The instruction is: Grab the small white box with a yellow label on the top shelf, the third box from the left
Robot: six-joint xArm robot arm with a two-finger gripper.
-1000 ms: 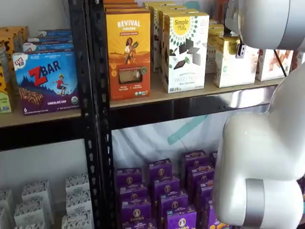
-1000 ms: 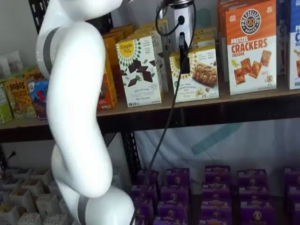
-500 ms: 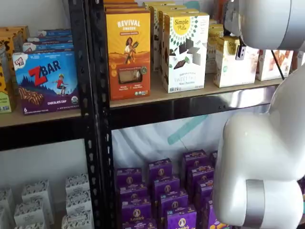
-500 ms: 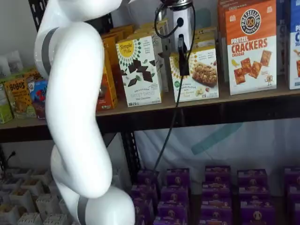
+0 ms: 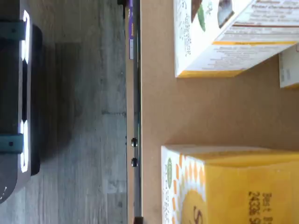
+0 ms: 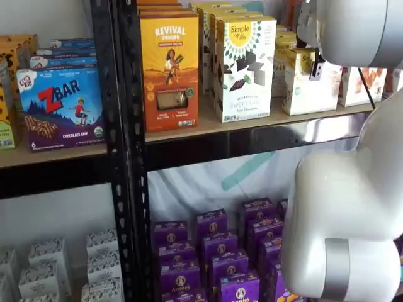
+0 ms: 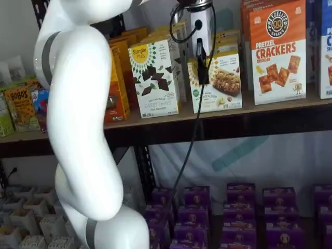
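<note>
Shelf views show the black-fingered pincer (image 7: 201, 65) fronting the short cream-white carton (image 7: 218, 83) — grip unreadable, box ungrabbed.

The top shelf (image 7: 290, 106) is a tan worktop with a dark shiny front rail. On it stand an orange box (image 6: 169, 69), a tall white box (image 7: 154, 78), the small white box (image 7: 218, 83) and a cracker box (image 7: 277, 52) at its 3 o'clock side.

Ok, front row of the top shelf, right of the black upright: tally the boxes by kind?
Revival box: 1
Sweet Thins box: 1
small white box: 1
Pretzel Crackers box: 1
blue box at the edge: 1
Total: 5
</note>
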